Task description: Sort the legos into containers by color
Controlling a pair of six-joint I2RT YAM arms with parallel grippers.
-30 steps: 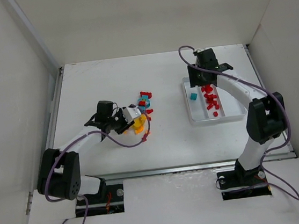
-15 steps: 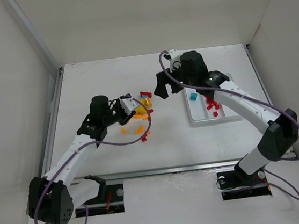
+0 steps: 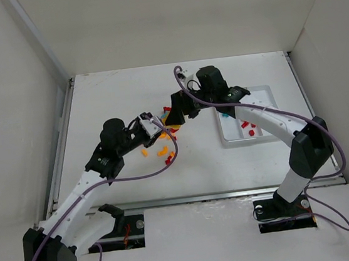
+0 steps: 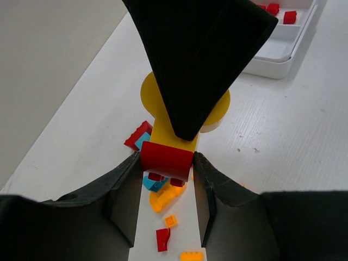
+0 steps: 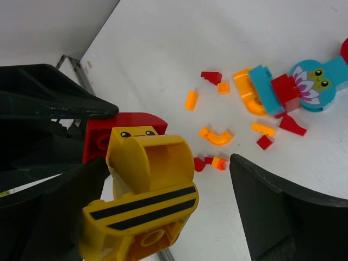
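Item 1, left tool [image 3: 148, 124]: mine. The jaws are drawn partway in and clamped on the red brick at the base of a red-and-yellow stack [image 4: 166, 157], held off the tabletop [image 3: 107, 94] above the scatter. The stack is unsorted. It is two colours joined, so I judge it must come apart before either half can go in.

Item 2, loose legos [image 3: 162, 151]: a scatter on the tabletop below and just beside the stack, well apart from the tray.
- Contents are orange curves and studs, small red bits and a few teal pieces.
- Among them is a frog-faced figure [image 5: 314, 82] in teal, with a red block touching it.
- None of these is sorted yet.

Item 3, right tool [image 3: 176, 109]: mine. The jaws are spread wide, one on either side of the stack's yellow striped top, and grip nothing as far as the wrist view shows. My judgement is that it is placed to take the yellow half while the left tool holds the red.

Item 4, containers [image 3: 266, 98]: three long compartments of one white tray at the right.
- Left compartment: one teal piece [image 3: 225, 116].
- Middle compartment: several red pieces [image 3: 244, 124].
- Right compartment: nothing I can make out, though my arm hides part of the tray.
- No orange or yellow is in the tray that I can see.
- I judge a small share done, chiefly reds, and the bulk left.
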